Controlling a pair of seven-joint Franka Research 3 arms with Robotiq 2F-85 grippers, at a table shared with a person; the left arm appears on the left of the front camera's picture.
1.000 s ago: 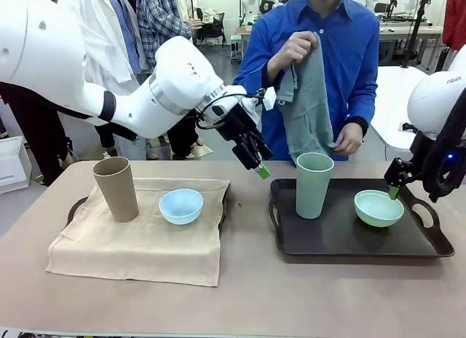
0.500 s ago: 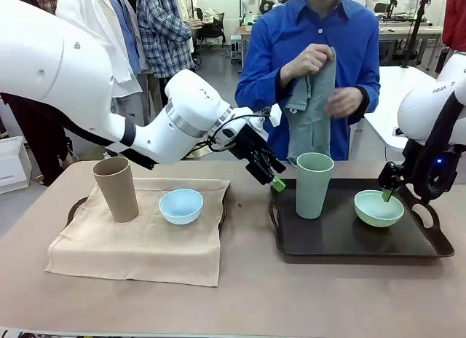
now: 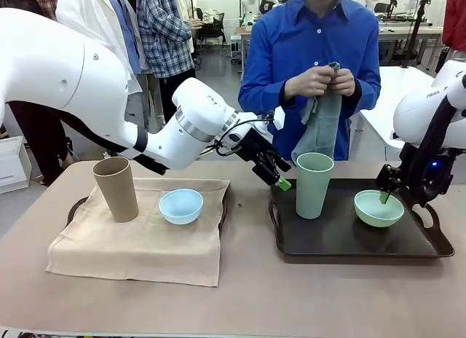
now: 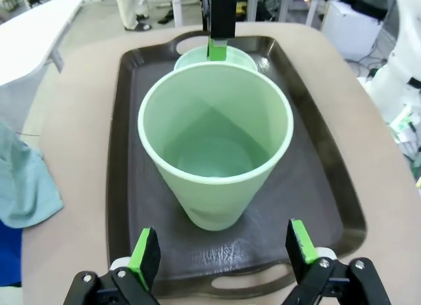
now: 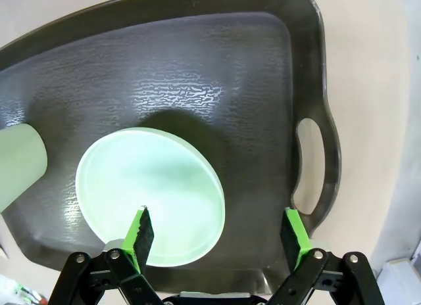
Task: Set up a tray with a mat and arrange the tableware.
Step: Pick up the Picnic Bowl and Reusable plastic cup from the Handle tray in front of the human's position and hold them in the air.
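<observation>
Left tray [image 3: 75,205] was set; right tray [image 3: 342,236] awaited its mat [image 3: 324,130].
Left gripper [image 4: 222,247] and right gripper [image 5: 216,229] stood wide, empty.

Noted: tan cup [image 3: 116,189], light blue bowl [image 3: 180,205], beige mat [image 3: 138,243]; pale green cup [image 3: 313,185], pale green bowl [image 3: 378,208]; dark tray [image 3: 349,240], pebbled.

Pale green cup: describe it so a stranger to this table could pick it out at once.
Find the dark tray on the robot's right half of the table. Two pale green pieces stand on it; the cup is at its left end. It is tall and handleless, unlike the low bowl beside it, and the other tall cup is tan.
</observation>
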